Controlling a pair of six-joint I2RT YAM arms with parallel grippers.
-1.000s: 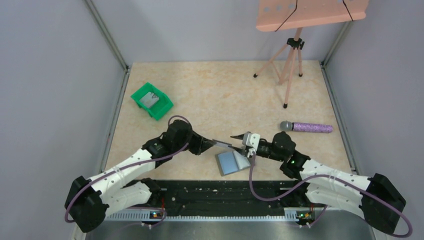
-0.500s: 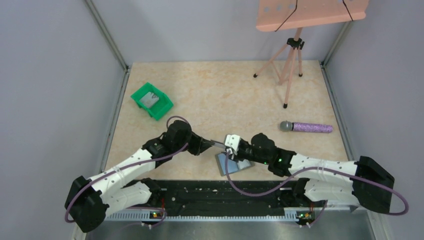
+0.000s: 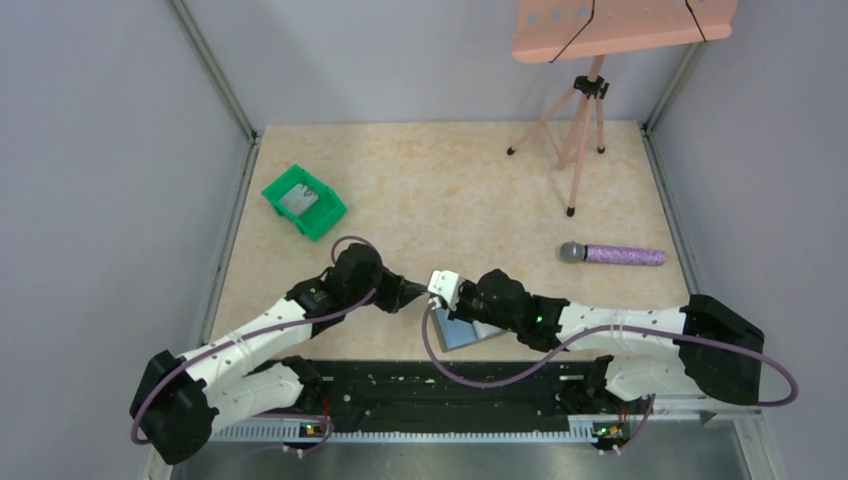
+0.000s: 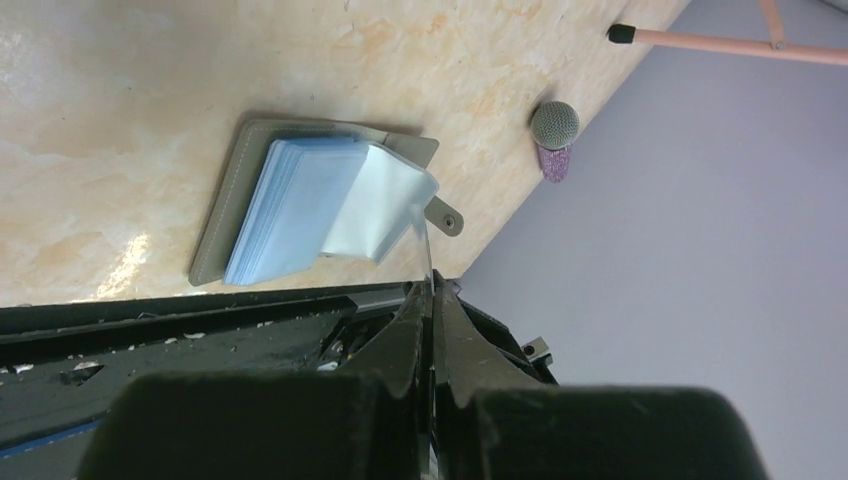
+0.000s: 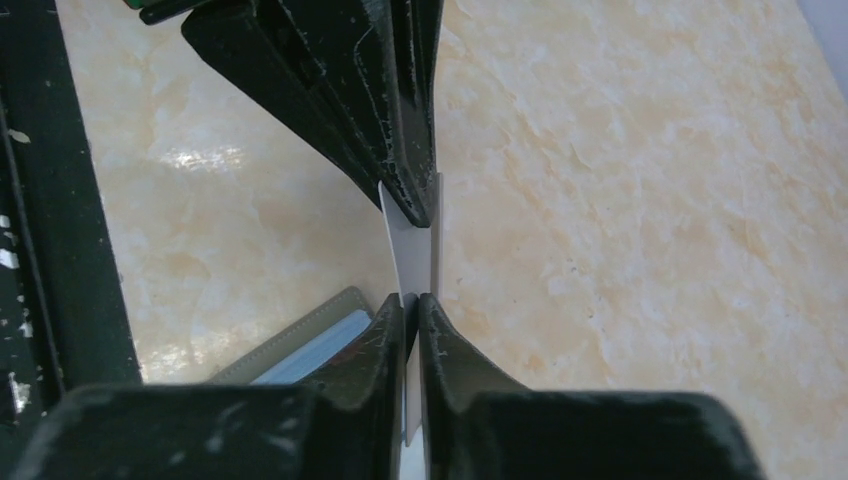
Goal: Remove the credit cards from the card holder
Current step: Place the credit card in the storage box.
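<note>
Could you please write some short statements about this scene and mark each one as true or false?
1. The card holder lies open on the table. True.
2. The left gripper is open and holds nothing. False: it is shut on a thin white card.
3. The right gripper pinches that same card from the opposite end. True.
4. The microphone lies inside the green bin. False: it lies on the table at the right, far from the bin.
5. The card holder is empty. False: a stack of bluish cards sits in it.
</note>
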